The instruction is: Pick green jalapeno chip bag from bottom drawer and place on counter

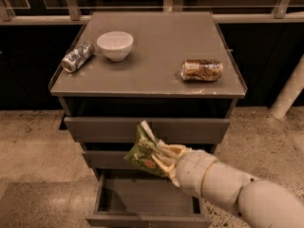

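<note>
My gripper (pixel 159 156) is shut on the green jalapeno chip bag (pixel 142 152) and holds it in the air in front of the upper drawers, above the open bottom drawer (pixel 142 198). The bag is crumpled green foil with a pale top edge and a small red mark. My white arm (pixel 237 189) comes in from the lower right. The bottom drawer is pulled out and looks empty inside. The grey counter (pixel 156 46) lies above and behind the bag.
On the counter stand a white bowl (pixel 115 44), a silver can (pixel 77 57) on its side at the left, and a brown-gold crushed can (pixel 202 70) on its side at the right. The top drawer (pixel 147 128) is slightly out. A white post (pixel 289 91) stands at right.
</note>
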Controlling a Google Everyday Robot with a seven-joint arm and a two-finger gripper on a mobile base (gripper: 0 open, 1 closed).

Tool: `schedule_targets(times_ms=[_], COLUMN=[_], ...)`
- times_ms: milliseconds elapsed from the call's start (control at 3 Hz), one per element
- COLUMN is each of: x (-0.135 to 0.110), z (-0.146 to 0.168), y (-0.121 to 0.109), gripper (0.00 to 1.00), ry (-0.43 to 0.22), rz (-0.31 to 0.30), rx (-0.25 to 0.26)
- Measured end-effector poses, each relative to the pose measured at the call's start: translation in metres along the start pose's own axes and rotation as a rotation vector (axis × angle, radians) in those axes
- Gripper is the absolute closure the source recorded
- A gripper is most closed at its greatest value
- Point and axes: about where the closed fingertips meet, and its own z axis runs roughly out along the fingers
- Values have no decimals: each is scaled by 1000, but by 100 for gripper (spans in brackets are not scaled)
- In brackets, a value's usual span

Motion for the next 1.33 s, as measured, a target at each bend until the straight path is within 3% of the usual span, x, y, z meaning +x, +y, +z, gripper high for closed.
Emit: schedule_targets(times_ms=[333,667,1000,1333], x=[-54,-55,-79,-131], z=[-3,-2,10,25], y=[-11,-9,-26,-54], gripper=[100,100,100,100], ry=[-15,-18,-34,-53], rz=[-102,-104,-161,-286], rx=[14,7,-12,-19])
